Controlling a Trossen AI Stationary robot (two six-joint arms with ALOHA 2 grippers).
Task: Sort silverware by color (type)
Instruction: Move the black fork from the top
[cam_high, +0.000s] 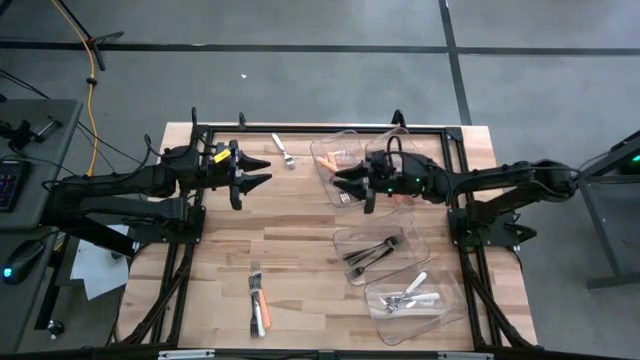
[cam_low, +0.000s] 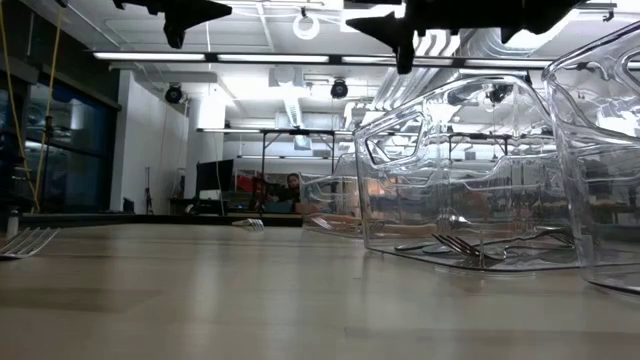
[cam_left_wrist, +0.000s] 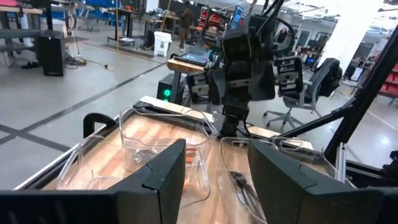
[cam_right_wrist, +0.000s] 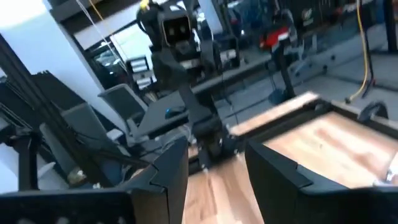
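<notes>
Silverware is scattered across the counter (cam_high: 300, 250), so let's go from above first. One loose fork (cam_high: 284, 150) lies at the far edge, between the two arms. A small cluster (cam_high: 258, 300) sits near the front edge: I count two forks and one orange-handled piece, perhaps a white one too. Four clear bins stand on the right: one far bin (cam_high: 335, 145) holds orange-handled pieces, the middle bin (cam_high: 415, 250) dark metal ones, the near bin (cam_high: 440, 305) white-handled ones; counts inside are too tangled to call. The left gripper (cam_high: 262, 170) hovers beside the loose fork, fingers spread and empty. The right gripper (cam_high: 345, 178) hangs over a far bin, fingers apart, nothing visibly held.

Down at counter height, fork tines (cam_low: 30, 240) poke in at the left edge, another piece (cam_low: 250, 224) lies far back, and dark pieces rest in the nearest clear bin (cam_low: 450, 160).

From the left wrist, its own fingers (cam_left_wrist: 165, 177) stand parted, bins and the other arm beyond.

From the right wrist, fingers (cam_right_wrist: 171, 168) parted again, bare counter ahead.

My read: these pieces are light, stiff and slippery, lying flat; best pinched across the handle, mid-length, pressing down to the wood.
</notes>
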